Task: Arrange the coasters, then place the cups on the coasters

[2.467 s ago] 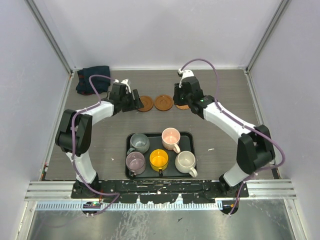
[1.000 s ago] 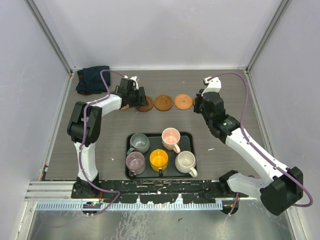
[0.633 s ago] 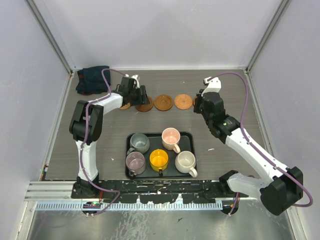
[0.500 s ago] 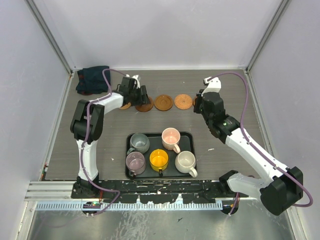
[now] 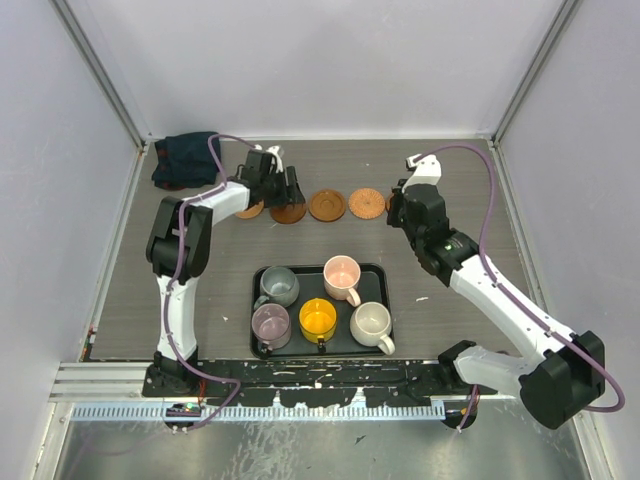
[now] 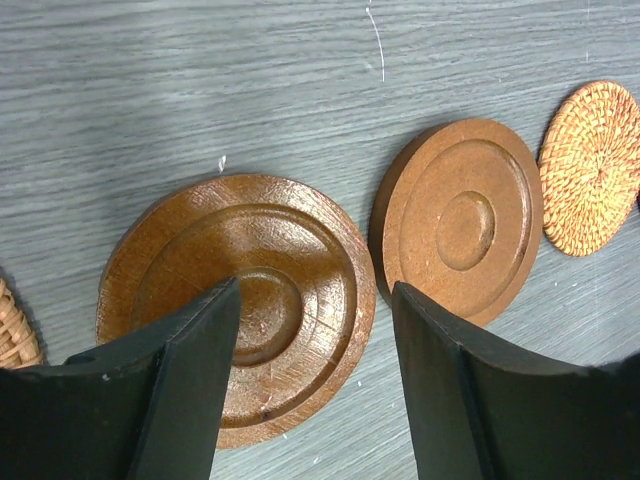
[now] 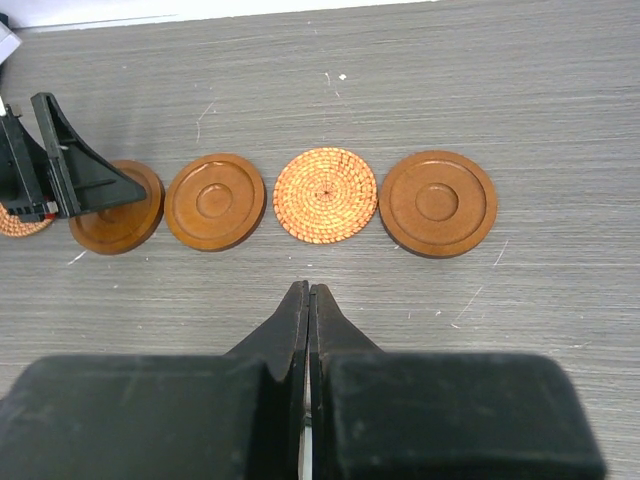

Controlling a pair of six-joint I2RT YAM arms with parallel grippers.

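Five coasters lie in a row at the far side. In the right wrist view these are a woven one [image 7: 12, 222], two wooden ones [image 7: 118, 210] [image 7: 215, 200], another woven one [image 7: 325, 195] and a third wooden one [image 7: 438, 203]. My left gripper [image 6: 316, 290] is open just above the leftmost wooden coaster [image 6: 240, 300], one finger over its centre and the other past its right rim. My right gripper [image 7: 308, 290] is shut on nothing, just short of the row. Five cups stand on the black tray [image 5: 383, 285]: grey-green [image 5: 279, 286], pink [image 5: 342, 275], mauve [image 5: 270, 323], yellow [image 5: 318, 320] and cream [image 5: 370, 322].
A dark blue cloth [image 5: 186, 158] lies bunched in the far left corner. White walls with metal posts close in the table on three sides. In the top view the right arm [image 5: 420, 210] covers the rightmost coaster.
The left gripper has shifted a little to the right along the coaster row and its jaws have closed slightly. The right arm has swung back right of the row, then stayed still.
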